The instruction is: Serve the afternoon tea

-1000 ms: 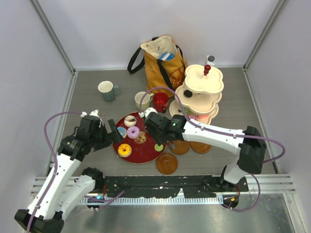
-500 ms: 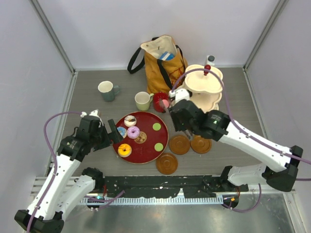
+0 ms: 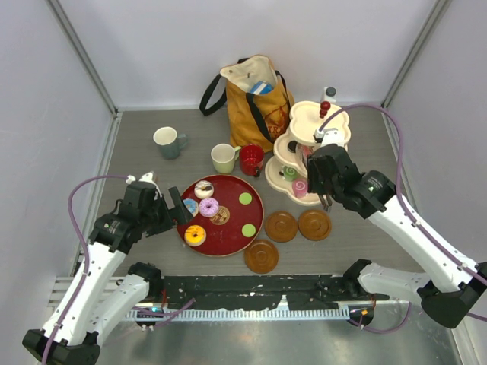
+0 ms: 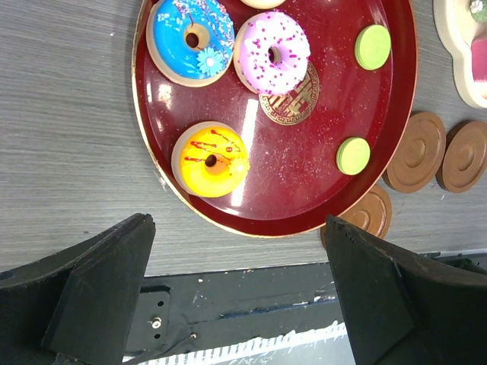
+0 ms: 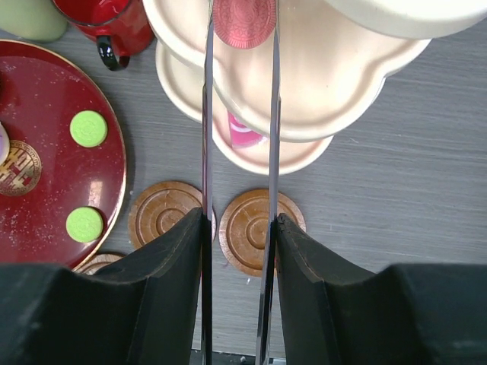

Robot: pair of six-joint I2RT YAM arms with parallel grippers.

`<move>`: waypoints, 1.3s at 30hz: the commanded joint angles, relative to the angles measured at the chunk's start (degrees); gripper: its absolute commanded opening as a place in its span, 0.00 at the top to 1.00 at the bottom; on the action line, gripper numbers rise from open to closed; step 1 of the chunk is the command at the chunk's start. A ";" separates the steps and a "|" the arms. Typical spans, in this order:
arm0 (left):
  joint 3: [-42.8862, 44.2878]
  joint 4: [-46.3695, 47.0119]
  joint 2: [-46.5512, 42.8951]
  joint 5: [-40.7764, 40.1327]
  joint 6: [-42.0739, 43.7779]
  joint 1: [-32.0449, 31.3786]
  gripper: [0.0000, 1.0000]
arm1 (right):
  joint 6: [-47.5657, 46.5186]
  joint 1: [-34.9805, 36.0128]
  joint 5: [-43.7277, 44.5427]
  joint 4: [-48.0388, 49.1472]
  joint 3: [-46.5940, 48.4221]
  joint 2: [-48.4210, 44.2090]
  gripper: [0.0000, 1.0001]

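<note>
The right gripper point(image 5: 239, 17) reaches in over the middle tier of the cream three-tier scalloped stand point(image 3: 329, 124). The two thin arms of its metal tongs are pressed against either side of a flat pink-red round macaron point(image 5: 245, 23). The tips of the tongs and the macaron's far edge are cut off at the top of the wrist view, and from above the arm hides the grip. A pink roll cake point(image 5: 243, 131) lies on the bottom tier, mostly clear of the tier above. The left gripper point(image 4: 237, 222) hangs spread wide and empty over the left rim of the big round red tray point(image 4: 396, 99). The tray carries blue point(image 4: 190, 38), purple-sprinkled point(image 4: 272, 52) and yellow point(image 4: 211, 158) toy donuts, and a white one that is cropped. Three brown round saucers point(image 3: 281, 226) sit bare beside the tray, and the grey-green point(image 3: 168, 141), pale green point(image 3: 224, 158) and red point(image 3: 251, 160) mugs stand behind it.
</note>
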 commanded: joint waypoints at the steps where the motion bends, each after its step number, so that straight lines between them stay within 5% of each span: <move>1: 0.28 1.47 -0.04 -0.47 0.46 0.30 0.00 | -0.52 -1.25 -0.87 1.87 -0.36 0.09 0.59; 9: 0.28 1.47 0.14 -0.38 0.37 0.30 0.00 | -0.26 -4.15 -2.18 1.96 -2.56 1.24 0.58; 17: 0.28 1.38 0.40 -0.38 0.28 0.30 0.00 | 0.44 -4.33 -2.62 1.78 -2.04 -0.61 0.41; 24: 0.19 1.47 0.14 -0.47 0.28 0.30 0.00 | -0.25 -4.33 -4.03 1.51 -0.98 -2.98 0.38; 39: 0.11 1.47 -0.04 -0.55 0.02 0.30 0.01 | -7.46 -1.27 -26.42 7.31 -3.09 -8.26 0.41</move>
